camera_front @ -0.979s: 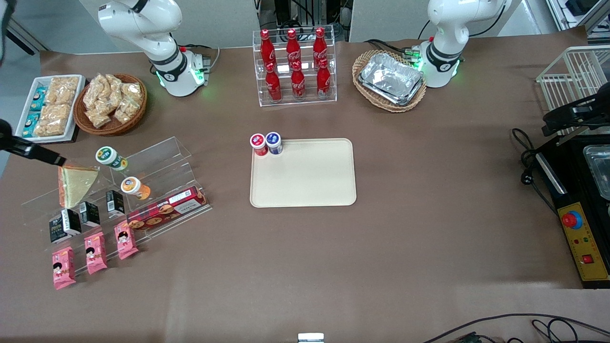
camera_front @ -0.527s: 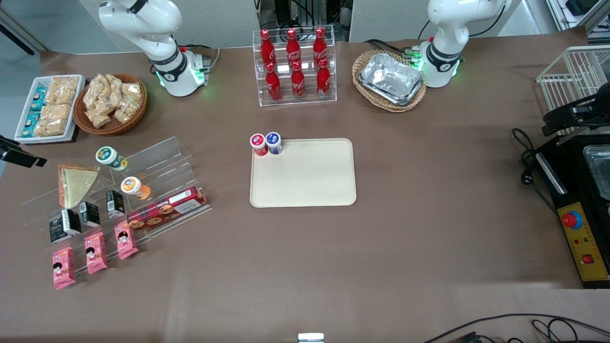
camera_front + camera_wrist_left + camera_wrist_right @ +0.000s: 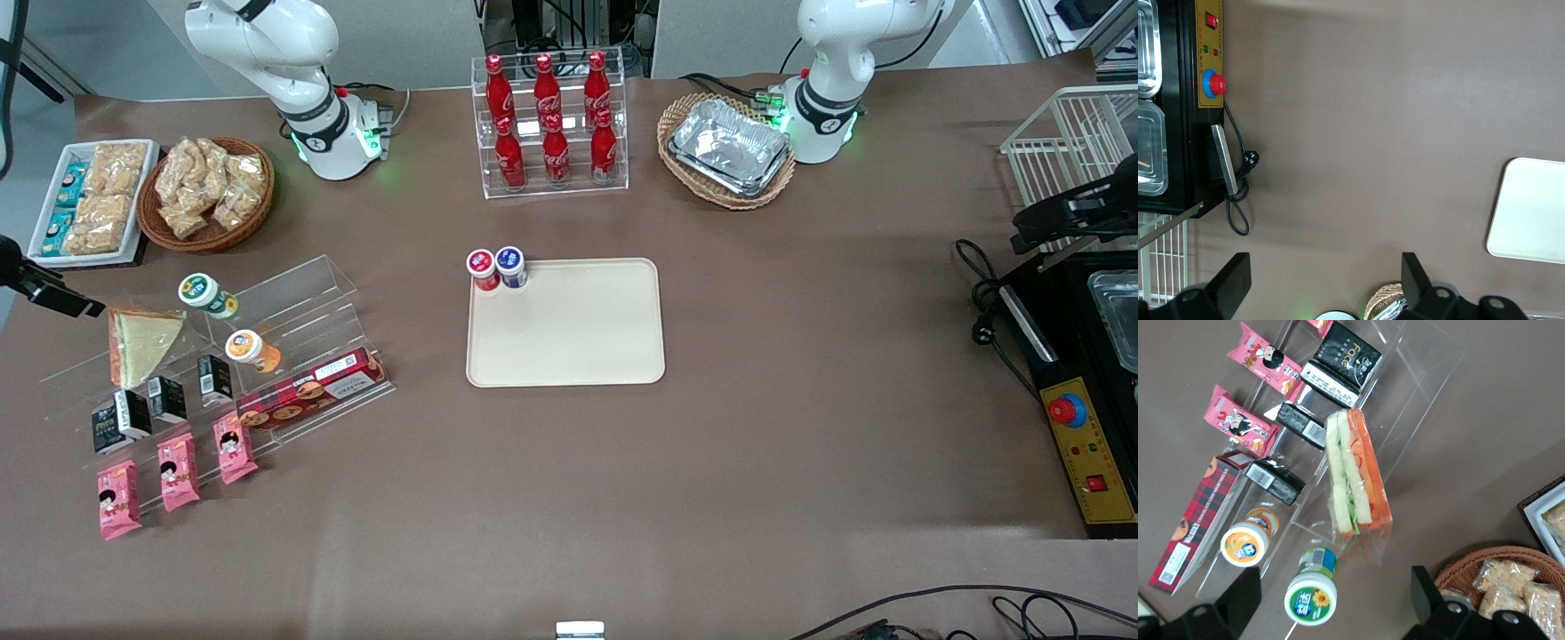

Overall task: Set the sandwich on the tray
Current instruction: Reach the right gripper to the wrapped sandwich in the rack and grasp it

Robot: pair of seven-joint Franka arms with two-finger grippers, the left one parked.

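Observation:
The sandwich [image 3: 138, 342] is a wrapped triangular wedge lying on the top step of a clear acrylic stand [image 3: 293, 302] at the working arm's end of the table. In the right wrist view the sandwich [image 3: 1355, 477] shows its green and orange-red filling edge. My right gripper [image 3: 71, 304] hovers beside the sandwich, close to the table's end edge, and is apart from it. In the wrist view the gripper [image 3: 1335, 600] is open and empty, with a green-capped jar [image 3: 1310, 595] under the gap. The cream tray [image 3: 578, 338] lies at the table's middle; it also shows in the left wrist view [image 3: 1531, 213].
Red-capped [image 3: 482, 268] and blue-capped [image 3: 510, 265] jars stand at a tray corner. An orange-capped jar [image 3: 252, 349], black packs [image 3: 133, 413], pink snack packs [image 3: 178, 471] and a red biscuit box [image 3: 311, 391] share the stand. A basket of tan snacks [image 3: 206, 193] and a white tray [image 3: 89, 200] are close by.
My gripper drew back from the sandwich toward the table's end edge, then came a little way back toward it. The sandwich has not moved.

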